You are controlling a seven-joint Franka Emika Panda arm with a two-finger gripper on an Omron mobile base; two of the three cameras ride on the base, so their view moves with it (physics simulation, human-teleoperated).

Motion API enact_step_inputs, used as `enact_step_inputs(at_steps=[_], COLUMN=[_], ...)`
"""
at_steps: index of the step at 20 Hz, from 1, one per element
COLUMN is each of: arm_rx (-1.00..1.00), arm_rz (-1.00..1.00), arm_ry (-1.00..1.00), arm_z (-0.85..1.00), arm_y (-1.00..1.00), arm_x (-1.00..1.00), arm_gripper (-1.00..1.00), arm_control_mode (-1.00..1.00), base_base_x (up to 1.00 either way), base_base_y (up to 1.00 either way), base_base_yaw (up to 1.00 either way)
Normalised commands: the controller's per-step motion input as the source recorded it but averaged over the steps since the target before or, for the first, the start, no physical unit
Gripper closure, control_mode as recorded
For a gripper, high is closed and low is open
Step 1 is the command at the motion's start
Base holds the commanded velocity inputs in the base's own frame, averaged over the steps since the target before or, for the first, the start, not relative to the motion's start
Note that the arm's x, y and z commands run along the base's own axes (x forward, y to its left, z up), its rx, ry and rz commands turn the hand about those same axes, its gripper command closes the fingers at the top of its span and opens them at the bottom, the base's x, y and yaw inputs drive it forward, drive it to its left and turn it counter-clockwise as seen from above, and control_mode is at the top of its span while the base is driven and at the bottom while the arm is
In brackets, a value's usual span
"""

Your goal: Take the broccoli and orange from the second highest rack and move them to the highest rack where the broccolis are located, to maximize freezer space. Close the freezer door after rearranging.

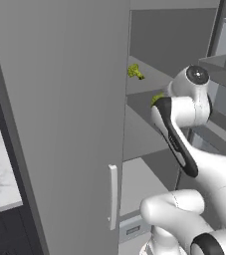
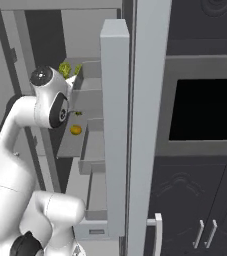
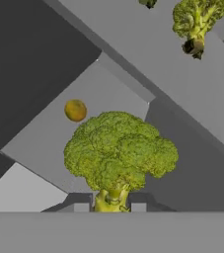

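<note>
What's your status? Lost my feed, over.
Gripper shut on broccoli stem. Orange sits on second rack. Another broccoli on top rack. Path unobstructed.

So the freezer (image 1: 179, 45) is standing open, with the freezer door (image 1: 59, 124) swinging out to the left of the shelves in the left base view. One broccoli (image 3: 118, 153) is sitting right between the fingertips (image 3: 81, 206) in the hand view, hanging over the shelf where the orange (image 3: 75, 110) is lying, a bit apart from it. Another broccoli (image 3: 197, 20) is resting on the shelf (image 3: 148, 54) one level up. In the right base view the orange (image 2: 75, 130) is sitting on its shelf below and just right of the arm's wrist, with florets (image 2: 65, 68) lying on the shelf above.
</note>
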Motion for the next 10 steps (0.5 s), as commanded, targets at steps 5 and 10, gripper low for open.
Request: enact_step_inputs(at_steps=[5,10], arm_rx=[0.17,0.10], arm_rz=[0.00,0.00], arm_ry=[0.00,-0.01], arm_z=[0.55,0.02], arm_y=[0.01,0.12], arm_x=[0.60,0.65], arm_gripper=[1.00,1.00], arm_control_mode=[-1.00,-1.00], base_base_x=[0.00,0.00], base_base_y=[0.00,0.00], base_base_yaw=[0.00,0.00])
